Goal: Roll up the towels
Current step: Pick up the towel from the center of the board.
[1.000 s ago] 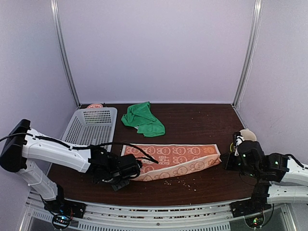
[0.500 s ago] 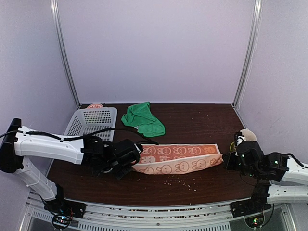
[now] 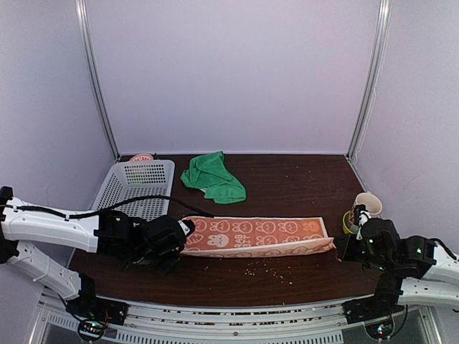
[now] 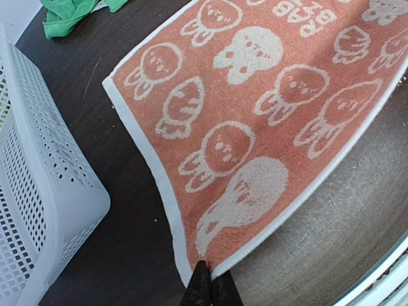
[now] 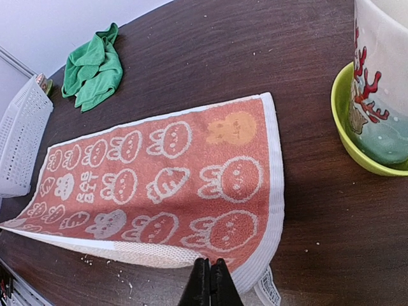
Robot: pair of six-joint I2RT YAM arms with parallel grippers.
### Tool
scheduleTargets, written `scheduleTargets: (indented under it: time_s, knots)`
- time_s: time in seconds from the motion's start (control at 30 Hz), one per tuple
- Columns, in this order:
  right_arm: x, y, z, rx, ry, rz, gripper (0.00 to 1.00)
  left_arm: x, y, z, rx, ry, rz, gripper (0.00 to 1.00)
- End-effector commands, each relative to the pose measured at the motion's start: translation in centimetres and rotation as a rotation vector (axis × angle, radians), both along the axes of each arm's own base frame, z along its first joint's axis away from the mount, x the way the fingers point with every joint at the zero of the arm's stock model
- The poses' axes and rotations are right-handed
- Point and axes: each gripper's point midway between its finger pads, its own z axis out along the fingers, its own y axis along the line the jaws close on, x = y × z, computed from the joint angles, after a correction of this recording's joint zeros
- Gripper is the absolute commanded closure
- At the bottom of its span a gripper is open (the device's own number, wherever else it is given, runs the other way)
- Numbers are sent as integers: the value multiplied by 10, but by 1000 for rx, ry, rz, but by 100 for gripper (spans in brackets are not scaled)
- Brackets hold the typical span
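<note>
Top external view: at the near edge of the desk [image 3: 301, 179], the left arm [image 3: 50, 223] reaches in low from the left. It lies almost level above the desk, with its wrist turned toward the middle. The right arm [image 3: 430, 261] comes in low from the right, folded short, its wrist facing left. The printed towel [image 3: 254, 233] is strung between the two. Its long axis runs left to right, roughly parallel to the desk's front edge.

In the left wrist view the left jaws are pressed together on the towel's near left corner. The white-bordered cloth fans away from that pinch. In the right wrist view the right jaws are likewise pinched shut on the near right edge. The near border is lifted off the desk there and a layer is doubled under it. The far edge rests on the dark wood. Pale crumbs [image 3: 269, 271] are scattered on the desk just in front of the towel.

Farther back on the right, a white mug [image 5: 382, 76] with red markings stands inside a yellow-green bowl [image 5: 357, 131], near the towel's right end but apart from it. At the far left sits a white perforated basket [image 3: 133, 188]. The green towel [image 3: 211, 178] lies crumpled just beside it on the desk, outside the basket and well apart from the printed towel.
</note>
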Motion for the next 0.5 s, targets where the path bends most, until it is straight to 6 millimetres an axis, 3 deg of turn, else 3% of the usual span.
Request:
scheduleTargets:
  time_s: [0.0,0.13,0.47]
  knots:
    - [-5,-7,-13,-40,28,-17,100,-13,7,-5,14,43,1,100]
    - [-5,-5,-12,-29,17,-21,100,-13,0,-4,28,37,-21,100]
    - [17,4,10,-83,-29,-74,100,31,-18,20,119,-102,-6,100]
